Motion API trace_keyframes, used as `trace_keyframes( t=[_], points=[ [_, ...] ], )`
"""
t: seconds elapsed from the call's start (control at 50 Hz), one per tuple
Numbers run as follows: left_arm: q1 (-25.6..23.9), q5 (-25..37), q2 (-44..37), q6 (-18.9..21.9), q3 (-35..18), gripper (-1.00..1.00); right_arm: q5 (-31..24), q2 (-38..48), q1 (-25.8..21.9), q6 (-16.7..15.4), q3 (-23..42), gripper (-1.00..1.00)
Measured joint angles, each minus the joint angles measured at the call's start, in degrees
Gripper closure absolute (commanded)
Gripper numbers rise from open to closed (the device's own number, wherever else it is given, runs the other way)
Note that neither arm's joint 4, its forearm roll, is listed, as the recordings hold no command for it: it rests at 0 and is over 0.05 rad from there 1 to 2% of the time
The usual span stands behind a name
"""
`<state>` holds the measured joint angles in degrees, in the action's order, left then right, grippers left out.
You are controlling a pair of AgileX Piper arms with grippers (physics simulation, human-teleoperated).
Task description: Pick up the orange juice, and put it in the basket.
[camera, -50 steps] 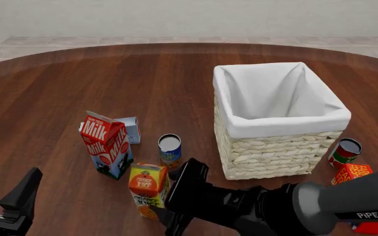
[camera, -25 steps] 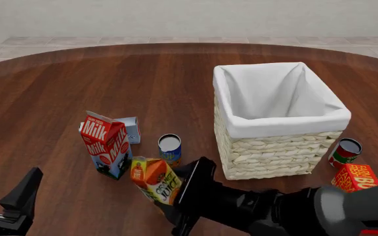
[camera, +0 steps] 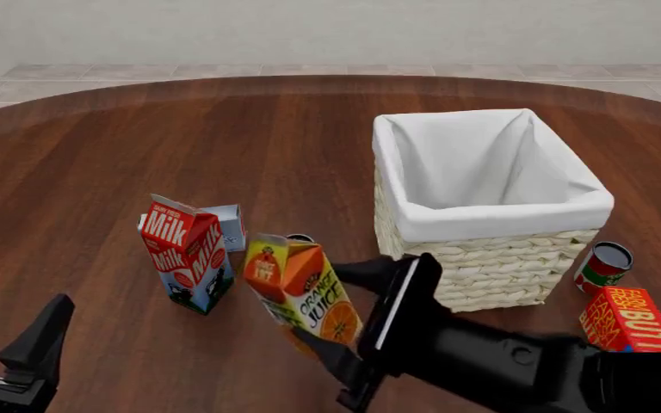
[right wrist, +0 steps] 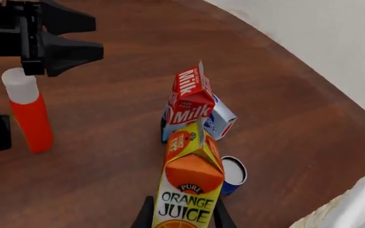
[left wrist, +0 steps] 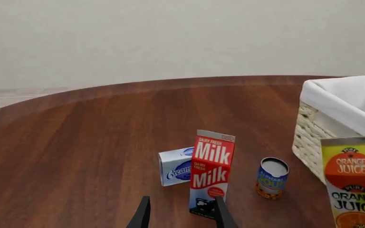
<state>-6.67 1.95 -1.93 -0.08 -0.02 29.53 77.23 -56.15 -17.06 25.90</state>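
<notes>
- front view showed the basket (camera: 485, 215), a square pale wicker tub with a white cloth liner folded over its rim; what could be seen of its inside held only the liner.
- the orange juice (camera: 303, 291), a yellow and orange gable-top carton, was off the desk (camera: 193, 138) and tilted, just left of the basket's near corner and beside the milk carton (camera: 187, 255).
- the right hand (camera: 365, 331) was clamped on the carton's lower part, one dark finger on each side; right wrist view showed both fingers (right wrist: 146, 214) pressed against the printed sides of the orange juice (right wrist: 189, 190).
- the left hand (camera: 15, 340) sat low at the near left corner, fingers spread apart and holding nothing; left wrist view showed its two thin tips (left wrist: 143, 216) with bare wood between them.
- the milk carton was red and white, upright, its gable top closed.
- a small white and blue cream box (camera: 228, 225) stood just behind the milk carton.
- a round can (left wrist: 272, 178) with a pale flat lid stood between the milk carton and the basket.
- another can (camera: 602, 267) with a red and green label stood right of the basket, near a flat orange-red butter box (camera: 621, 317).
- right wrist view showed a red bottle (right wrist: 29, 116) with a white cap, upright.
- the desk was glossy dark brown wood with a curved far edge.
</notes>
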Motion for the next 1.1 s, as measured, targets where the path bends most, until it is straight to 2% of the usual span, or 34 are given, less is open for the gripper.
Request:
trace_keyframes(
  t=[0.24,0.56,0.66,0.86,1.1],
  points=[
    [-0.1,0.6,0.8,-0.1,0.0,-1.00,-3.5,-8.6,-0.4,-0.6,-0.9,1.00],
    [-0.5,1.1,1.5,-0.3,0.0,-1.00,-13.6,-21.0,1.8,-1.6,2.9,1.00],
    [-0.7,1.1,1.7,-0.4,0.0,-1.00,-15.6,-24.2,4.3,-1.4,4.9,1.00],
    [-0.8,1.1,1.8,-0.5,0.0,-1.00,-16.9,-27.3,11.6,1.2,9.5,1.00],
    [-0.8,1.0,1.8,-0.6,0.0,-1.00,-18.1,-22.1,21.8,2.5,17.9,1.00]
  ],
)
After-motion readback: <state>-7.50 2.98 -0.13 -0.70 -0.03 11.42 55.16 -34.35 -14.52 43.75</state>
